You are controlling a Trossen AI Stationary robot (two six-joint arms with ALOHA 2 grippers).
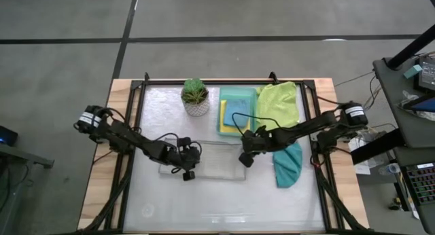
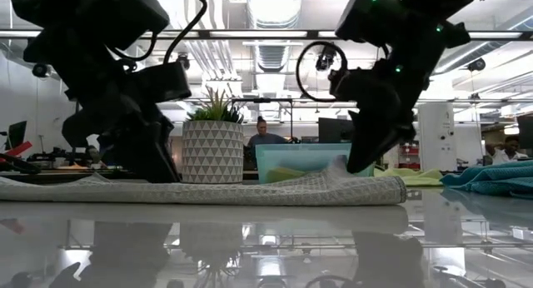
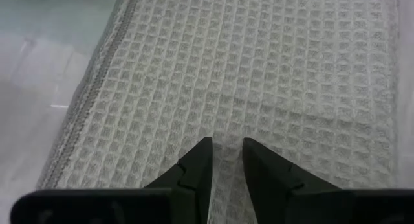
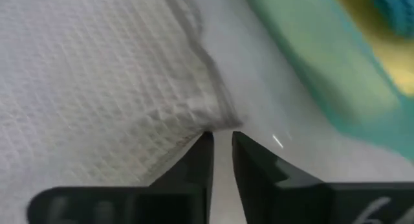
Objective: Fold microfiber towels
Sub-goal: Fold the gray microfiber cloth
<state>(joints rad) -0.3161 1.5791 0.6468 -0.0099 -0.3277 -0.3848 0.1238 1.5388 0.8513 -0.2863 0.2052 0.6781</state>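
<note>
The left claw (image 3: 226, 160) sits low over the pale grey towel (image 3: 259, 75), its two dark fingers (image 3: 194, 175) standing close together with only a narrow gap between them, and their tips press onto the waffle-weave cloth, which puckers slightly in a faint crease running out from between them. The towel fills most of the view, lying flat with a stitched hem (image 3: 97, 101) running along one edge. Beyond that hem shows a strip of the glossy pale surface (image 3: 39, 68), with a sliver of something green at the far corner.
</note>
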